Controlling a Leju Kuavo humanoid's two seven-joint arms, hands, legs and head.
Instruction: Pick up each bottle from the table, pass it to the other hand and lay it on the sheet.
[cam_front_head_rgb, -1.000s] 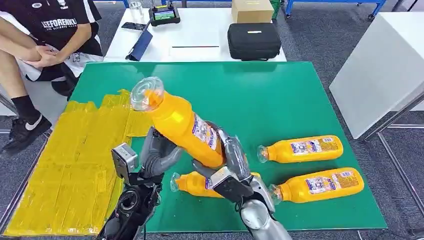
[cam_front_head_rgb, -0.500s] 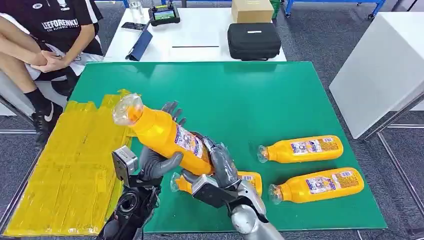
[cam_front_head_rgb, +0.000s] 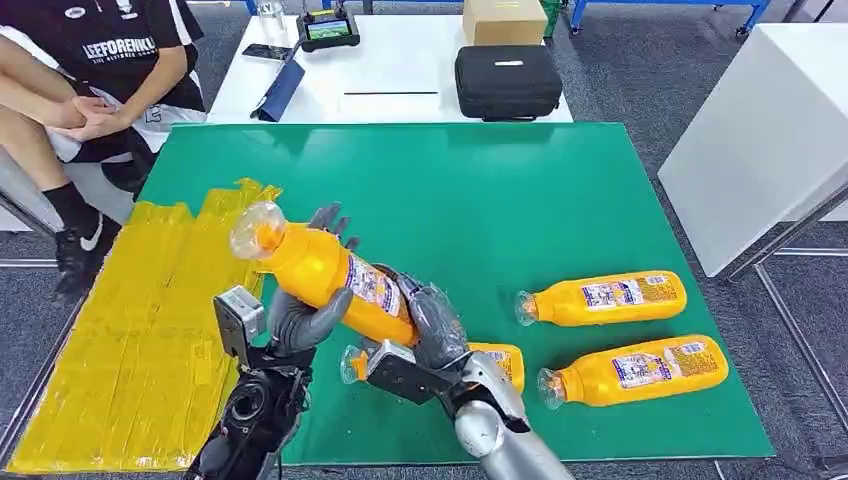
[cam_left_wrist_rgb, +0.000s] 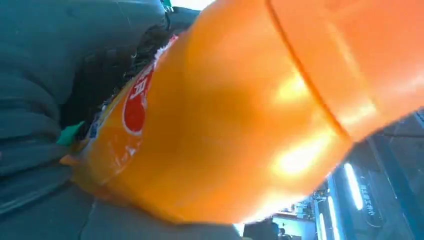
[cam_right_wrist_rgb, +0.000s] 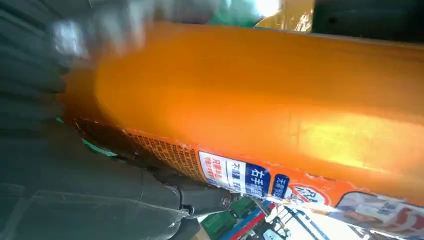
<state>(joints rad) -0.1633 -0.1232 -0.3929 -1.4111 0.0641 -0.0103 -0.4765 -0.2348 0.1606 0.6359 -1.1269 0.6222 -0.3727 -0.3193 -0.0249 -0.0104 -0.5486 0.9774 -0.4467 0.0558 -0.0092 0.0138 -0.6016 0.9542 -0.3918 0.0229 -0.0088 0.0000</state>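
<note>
Both the left robot hand (cam_front_head_rgb: 305, 318) and right robot hand (cam_front_head_rgb: 428, 325) grasp the orange bottle (cam_front_head_rgb: 325, 275), tilted toward ten o'clock; releasing early could drop it short of the yellow sheet (cam_front_head_rgb: 130, 340).

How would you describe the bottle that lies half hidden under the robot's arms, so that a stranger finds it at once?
On the green mat, look at the near edge, where three orange bottles lie flat. The half-hidden bottle is the leftmost one, just below the raised bottle held between the left hand and right hand. Unlike its two neighbours, the right arm covers its middle.
</note>
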